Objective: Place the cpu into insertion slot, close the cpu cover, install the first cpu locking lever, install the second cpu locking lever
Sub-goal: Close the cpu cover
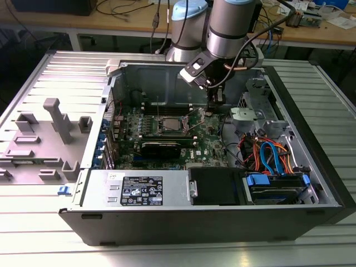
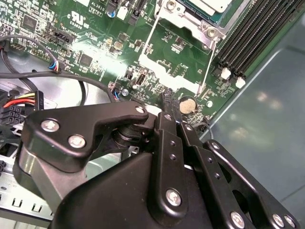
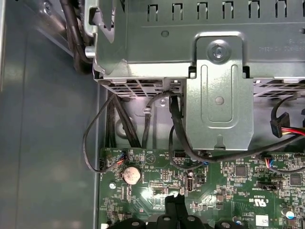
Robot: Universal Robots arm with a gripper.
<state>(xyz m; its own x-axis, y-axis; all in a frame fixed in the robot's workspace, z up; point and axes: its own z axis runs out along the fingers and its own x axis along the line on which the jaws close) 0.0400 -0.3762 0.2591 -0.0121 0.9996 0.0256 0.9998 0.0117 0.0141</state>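
Your fingers [image 2: 167,101] are pressed together with nothing between them. They sit low inside the open computer case [image 1: 183,228] on the worktop [image 1: 167,253], the tip just above the green motherboard [image 2: 95,43].

To the right of the fingers stands the grey drive cage [image 3: 219,95]. Black cables [image 3: 143,119] droop from under it toward the board, and a wide swing of the wrist could snag them.

To the left of the tip the cpu cover [image 2: 167,74] is tipped up and open. Its free edge is just beside the tip, though from this angle I cannot tell whether they touch. Beyond the cover the cpu [image 2: 209,4] lies in the insertion slot [image 2: 188,20], so closing the cover looks like the step in hand.

The main risk is the narrow tip sliding off that thin metal edge. It would then come down on the board parts beneath it or on the coin cell [image 2: 187,105] right beside the fingers. A push off-centre could also drop the cover askew onto the chip.

A thin lever wire [image 2: 213,55] runs along one side of the cover, with the memory slots [image 2: 248,38] beyond it. Keep the fingers off both.
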